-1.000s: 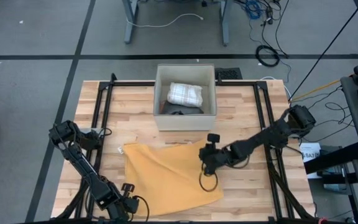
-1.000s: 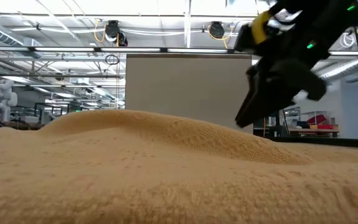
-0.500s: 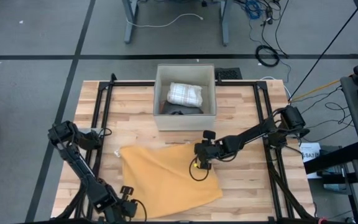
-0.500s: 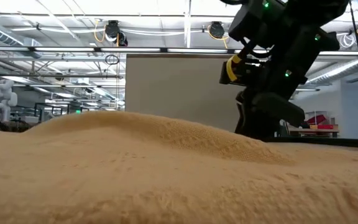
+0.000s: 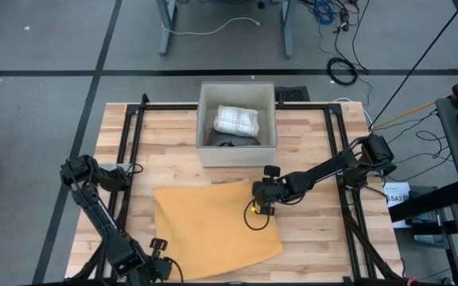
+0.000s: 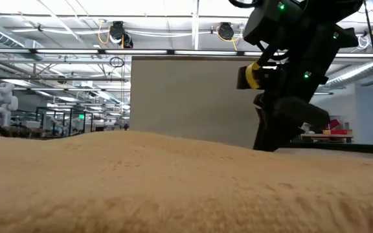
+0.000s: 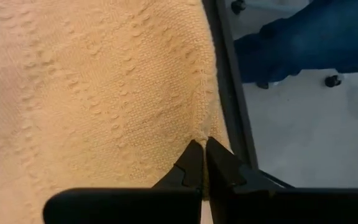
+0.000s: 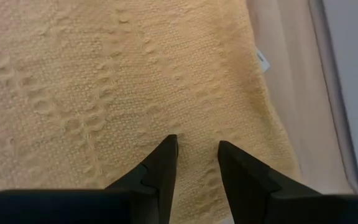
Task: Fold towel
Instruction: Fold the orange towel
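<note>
The mustard-yellow woven towel (image 5: 213,228) lies spread at six o'clock on the wooden surface (image 5: 308,135), its near-left corner pinched by the left pincer (image 7: 204,163), the spread right pincer (image 8: 196,158) pressing its three-o'clock edge.

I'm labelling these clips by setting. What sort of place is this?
Probably a robotics lab or workshop: a wooden table on bare grey floor, loose cables lying about, and exposed ceiling trusses with hanging lights.

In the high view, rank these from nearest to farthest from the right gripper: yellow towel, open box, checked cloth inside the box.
1. yellow towel, directly under the right gripper, at its right edge.
2. open box, behind the gripper, toward the table's back.
3. checked cloth, deeper inside that box.
</note>
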### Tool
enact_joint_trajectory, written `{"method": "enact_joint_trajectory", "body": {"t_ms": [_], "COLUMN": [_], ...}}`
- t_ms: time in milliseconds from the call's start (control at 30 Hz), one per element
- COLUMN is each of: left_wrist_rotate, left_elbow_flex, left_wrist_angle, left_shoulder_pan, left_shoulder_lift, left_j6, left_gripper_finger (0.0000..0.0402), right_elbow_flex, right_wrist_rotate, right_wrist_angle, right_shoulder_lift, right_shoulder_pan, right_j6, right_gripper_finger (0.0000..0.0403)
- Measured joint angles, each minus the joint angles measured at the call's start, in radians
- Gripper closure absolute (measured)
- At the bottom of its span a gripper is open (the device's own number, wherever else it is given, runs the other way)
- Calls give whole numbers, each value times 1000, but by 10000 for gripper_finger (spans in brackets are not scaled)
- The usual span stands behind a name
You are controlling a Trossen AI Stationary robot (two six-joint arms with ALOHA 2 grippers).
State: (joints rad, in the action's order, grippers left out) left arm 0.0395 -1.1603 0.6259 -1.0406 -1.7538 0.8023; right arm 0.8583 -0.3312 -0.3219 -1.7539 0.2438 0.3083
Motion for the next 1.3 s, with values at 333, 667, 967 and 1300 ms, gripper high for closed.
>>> {"method": "enact_joint_trajectory", "body": {"t_ms": [333, 667, 967, 1300], "left_wrist_rotate": [2, 13, 26, 28], "left_elbow_flex": [0, 1, 1, 1], "left_wrist_angle": [36, 39, 39, 39], "left_shoulder_pan": [9, 23, 33, 39], "left_shoulder_lift": [-1, -1, -2, -2], "left_j6": [-3, -16, -25, -19], "left_gripper_finger": [400, 400, 400, 399], "right_elbow_flex": [-4, -3, 0, 93], "right_wrist_rotate": [49, 74, -57, -60], "right_wrist_angle": [-11, 173, 333, 313], "right_shoulder_lift": [196, 213, 103, -36], "right_shoulder_pan": [169, 467, 631, 637], "right_j6": [-6, 126, 181, 179], "right_gripper_finger": [291, 291, 288, 195]}}
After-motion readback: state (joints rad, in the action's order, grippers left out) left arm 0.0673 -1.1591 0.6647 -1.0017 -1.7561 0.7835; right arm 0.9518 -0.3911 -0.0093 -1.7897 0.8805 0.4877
